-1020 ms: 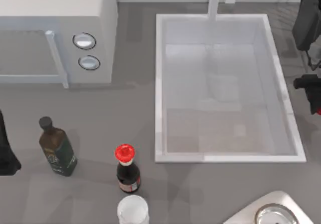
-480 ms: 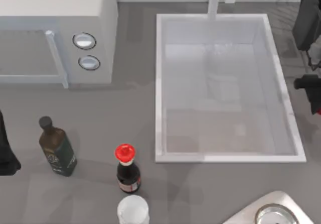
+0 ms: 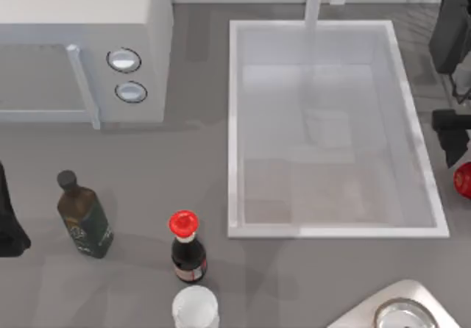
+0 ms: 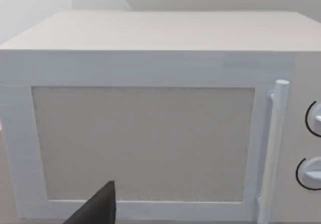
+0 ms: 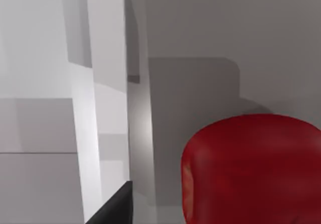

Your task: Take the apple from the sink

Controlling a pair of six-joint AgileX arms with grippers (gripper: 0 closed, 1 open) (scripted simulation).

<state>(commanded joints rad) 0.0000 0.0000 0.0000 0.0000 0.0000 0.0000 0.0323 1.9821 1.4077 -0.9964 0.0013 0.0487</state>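
Note:
The red apple (image 3: 464, 179) lies on the grey counter just right of the sink (image 3: 338, 231), outside its raised white rim, at the top view's right edge. My right gripper (image 3: 453, 138) hangs directly above and slightly behind it. In the right wrist view the apple (image 5: 251, 169) looms close beside the sink rim (image 5: 105, 83). One of the dark fingers (image 5: 114, 206) stands apart from the apple with a gap between them, so the gripper is open. The basin holds nothing. My left gripper (image 3: 9, 229) is parked at the left edge, facing the microwave (image 4: 145, 138).
A white microwave (image 3: 81, 45) fills the back left. A dark green bottle (image 3: 85, 218), a red-capped sauce bottle (image 3: 185, 247) and a white cup (image 3: 195, 307) stand front left. A small steel basin (image 3: 401, 315) sits front right. A faucet (image 3: 315, 1) rises behind the sink.
The apple, earlier a red sliver under the right gripper at the frame's edge, now shows lower and larger on the counter. The left arm has not moved.

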